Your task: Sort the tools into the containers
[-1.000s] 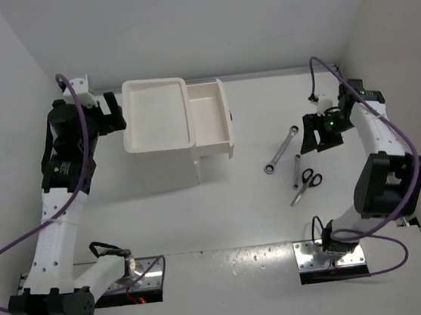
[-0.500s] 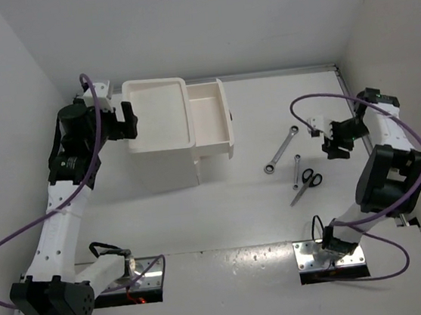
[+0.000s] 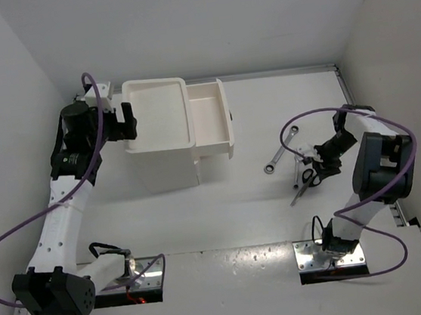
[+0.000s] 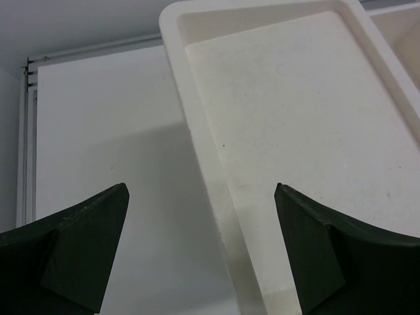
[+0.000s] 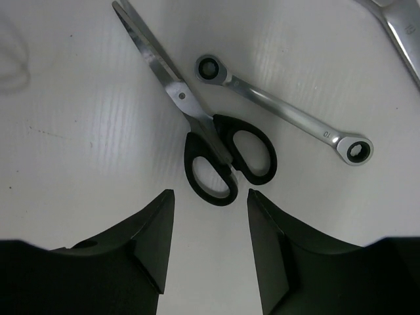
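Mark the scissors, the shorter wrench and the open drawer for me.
Scissors (image 5: 195, 118): right wrist view, on the metal between the pivot screw and the black handles.
Shorter wrench (image 5: 282, 108): right wrist view, middle of its shaft.
Open drawer (image 3: 210, 119): top view, bare floor of the drawer.

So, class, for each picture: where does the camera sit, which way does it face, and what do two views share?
Top external: above and behind the robot, looking down on the table; left arm and right arm show whole.
Left wrist: on the left arm, looking down at the box's tray; open left gripper frames it.
Right wrist: on the right arm, looking down at scissors and short wrench; right gripper at the bottom.
Shared: the top view shows tray and scissors too.
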### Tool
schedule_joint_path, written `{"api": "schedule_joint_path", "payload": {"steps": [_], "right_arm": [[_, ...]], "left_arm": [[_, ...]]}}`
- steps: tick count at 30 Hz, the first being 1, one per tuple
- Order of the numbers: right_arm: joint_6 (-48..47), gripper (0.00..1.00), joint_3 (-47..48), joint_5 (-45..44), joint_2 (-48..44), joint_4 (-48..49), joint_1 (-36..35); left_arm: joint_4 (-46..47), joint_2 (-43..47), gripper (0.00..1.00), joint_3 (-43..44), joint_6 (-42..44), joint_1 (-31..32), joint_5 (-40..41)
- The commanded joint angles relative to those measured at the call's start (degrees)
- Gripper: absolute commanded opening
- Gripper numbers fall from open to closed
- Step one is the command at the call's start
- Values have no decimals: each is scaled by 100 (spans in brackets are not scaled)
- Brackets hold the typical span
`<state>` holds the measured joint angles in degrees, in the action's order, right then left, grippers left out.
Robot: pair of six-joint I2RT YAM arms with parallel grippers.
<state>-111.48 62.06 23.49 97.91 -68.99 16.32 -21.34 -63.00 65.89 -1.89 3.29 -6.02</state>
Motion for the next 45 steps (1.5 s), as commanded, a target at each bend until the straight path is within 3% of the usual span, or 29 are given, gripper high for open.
{"api": "schedule_joint_path", "payload": {"steps": [1, 11, 28, 45], "right_arm": [[-2298, 48, 68, -116, 18, -18, -50], [-3195, 47, -186, -371, 27, 491, -102], [-3547, 48, -511, -502, -88, 1019, -629], [-4162, 48, -871, -775, 123, 1441, -630]], "left_arm": [[95, -54, 99, -41, -83, -118, -39], [218, -300, 99, -102, -189, -276, -162], [271, -415, 99, -155, -250, -794, -611], [218, -810, 99, 3, -409, -1331, -1120]]}}
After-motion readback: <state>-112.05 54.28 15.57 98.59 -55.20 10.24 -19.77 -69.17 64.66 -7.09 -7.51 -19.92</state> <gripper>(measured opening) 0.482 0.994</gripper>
